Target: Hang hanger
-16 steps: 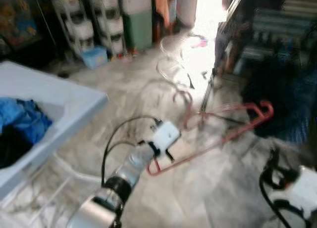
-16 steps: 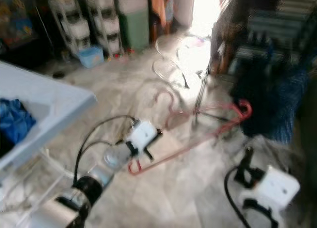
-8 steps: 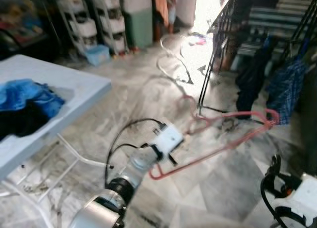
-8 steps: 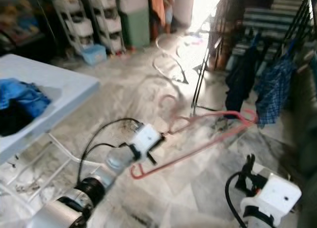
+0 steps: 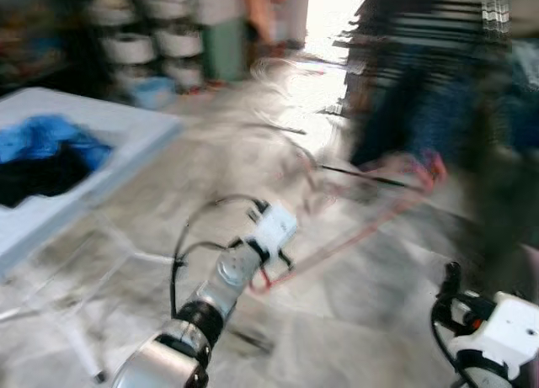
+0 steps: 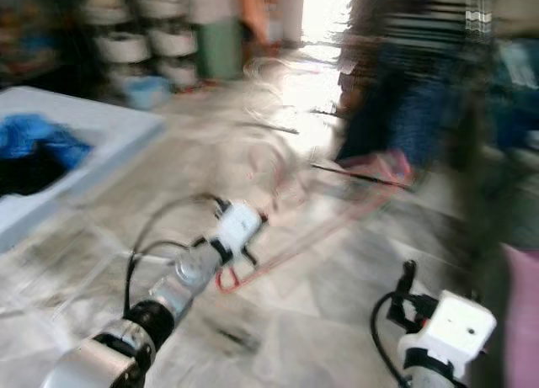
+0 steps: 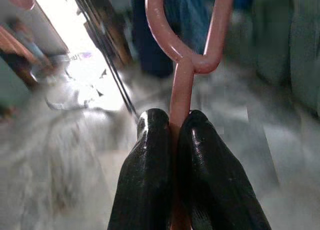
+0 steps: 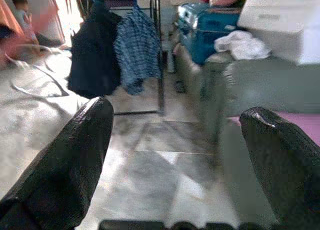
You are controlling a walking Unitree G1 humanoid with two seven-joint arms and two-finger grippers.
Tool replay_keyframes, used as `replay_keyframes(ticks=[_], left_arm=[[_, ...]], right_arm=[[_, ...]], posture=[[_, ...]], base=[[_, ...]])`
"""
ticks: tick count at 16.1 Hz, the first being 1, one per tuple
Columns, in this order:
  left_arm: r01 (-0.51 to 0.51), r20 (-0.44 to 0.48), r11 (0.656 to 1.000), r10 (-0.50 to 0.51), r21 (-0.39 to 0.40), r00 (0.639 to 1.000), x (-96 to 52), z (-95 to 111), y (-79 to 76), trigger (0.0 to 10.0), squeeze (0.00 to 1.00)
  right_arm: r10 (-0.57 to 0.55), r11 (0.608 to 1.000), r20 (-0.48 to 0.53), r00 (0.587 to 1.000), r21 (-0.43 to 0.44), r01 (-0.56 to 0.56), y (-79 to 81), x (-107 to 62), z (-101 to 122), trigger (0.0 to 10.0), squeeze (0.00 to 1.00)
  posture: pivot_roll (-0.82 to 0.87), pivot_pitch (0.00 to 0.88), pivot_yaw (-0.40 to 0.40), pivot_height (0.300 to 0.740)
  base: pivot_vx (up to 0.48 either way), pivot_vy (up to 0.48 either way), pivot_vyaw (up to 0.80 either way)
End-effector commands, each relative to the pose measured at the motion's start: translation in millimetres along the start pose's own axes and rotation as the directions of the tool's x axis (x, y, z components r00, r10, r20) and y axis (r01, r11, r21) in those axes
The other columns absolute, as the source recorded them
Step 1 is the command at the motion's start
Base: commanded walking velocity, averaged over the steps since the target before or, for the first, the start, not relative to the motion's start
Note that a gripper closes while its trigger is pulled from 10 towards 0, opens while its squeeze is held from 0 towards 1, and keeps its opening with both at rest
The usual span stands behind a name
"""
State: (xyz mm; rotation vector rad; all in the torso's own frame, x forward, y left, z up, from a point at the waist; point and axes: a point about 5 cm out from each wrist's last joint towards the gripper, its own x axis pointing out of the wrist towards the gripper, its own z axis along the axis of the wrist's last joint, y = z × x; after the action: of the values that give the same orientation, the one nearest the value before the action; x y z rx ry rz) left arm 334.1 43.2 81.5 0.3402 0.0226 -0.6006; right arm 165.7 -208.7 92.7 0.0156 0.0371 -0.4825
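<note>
A pink-red plastic hanger stretches from my left gripper out to the right above the marble floor, blurred in the eye views. In the left wrist view my left gripper is shut on the hanger's thin stem, with one black finger on each side. My right gripper is open, its two fingers wide apart with nothing between them; its arm is low at the right. A clothes rack with a dark garment and a checked shirt stands ahead.
A white table with blue and black clothes is at my left. Shelves with white tubs line the far wall. A dark railing or rack blurs at the right. A grey sofa with bags is nearby.
The whole picture has shifted and blurred, so the camera has moved. The hanger stays in my left gripper. The rack with clothes now sits further left and higher in the view.
</note>
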Motion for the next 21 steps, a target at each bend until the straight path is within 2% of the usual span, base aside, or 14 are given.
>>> replay_keyframes(ticks=[1, 2, 3, 5, 10, 13, 21], left_arm=[[-0.073, 0.001, 0.997, 0.073, -0.011, 0.997, -7.0, -6, 15.0, 10.0, 0.00], [-0.056, 0.001, 0.998, 0.056, -0.004, 0.998, -10.3, -9, 12.8, 10.0, 0.00], [-0.053, 0.010, 0.997, 0.052, 0.049, 0.999, -12.7, -11, 11.6, 10.0, 0.00], [-0.078, 0.011, 0.995, 0.078, 0.064, 0.997, -9.4, -7, 15.4, 10.0, 0.00], [-0.090, -0.004, 0.995, 0.090, 0.046, 0.996, -6.2, -4, 25.5, 10.0, 0.00], [-0.072, 0.001, 0.996, 0.072, 0.050, 0.997, -3.7, -1, 23.0, 10.0, 0.00], [-0.062, 0.004, 0.997, 0.062, 0.047, 0.998, -3.0, -1, 19.4, 10.0, 0.00]], right_arm=[[0.079, 0.997, 0.013, 0.997, -0.002, -0.079, 13.5, 0.2, 5, 10.0, 0.00], [0.133, 0.991, 0.009, 0.991, -0.035, -0.133, 17.7, 0.0, 5, 10.0, 0.00], [0.209, 0.975, 0.000, 0.978, -0.079, -0.209, 21.7, -0.2, 6, 10.0, 0.00], [0.241, 0.966, 0.000, 0.971, -0.098, -0.240, 21.4, 1.8, 8, 10.0, 0.00], [0.236, 0.968, -0.001, 0.972, -0.092, -0.235, 25.2, 2.0, 7, 10.0, 0.00], [0.238, 0.969, -0.016, 0.971, -0.069, -0.239, 31.5, -2.7, 3, 10.0, 0.00], [0.231, 0.970, -0.010, 0.973, -0.070, -0.231, 29.2, -2.0, 4, 10.0, 0.00]], posture=[[-0.15, 0.042, -0.004, 0.740], [-0.14, 0.042, -0.009, 0.740], [-0.13, 0.039, -0.014, 0.740], [-0.12, 0.036, -0.014, 0.740], [-0.13, 0.033, 0.006, 0.740], [-0.13, 0.035, 0.012, 0.740], [-0.13, 0.041, 0.009, 0.740]], base=[[0.000, 0.000, 0.00], [0.000, 0.000, 0.00], [0.000, 0.000, 0.00], [0.000, 0.000, 0.00], [0.000, 0.000, 0.00], [0.000, 0.000, -0.34], [0.000, 0.448, -0.52]])
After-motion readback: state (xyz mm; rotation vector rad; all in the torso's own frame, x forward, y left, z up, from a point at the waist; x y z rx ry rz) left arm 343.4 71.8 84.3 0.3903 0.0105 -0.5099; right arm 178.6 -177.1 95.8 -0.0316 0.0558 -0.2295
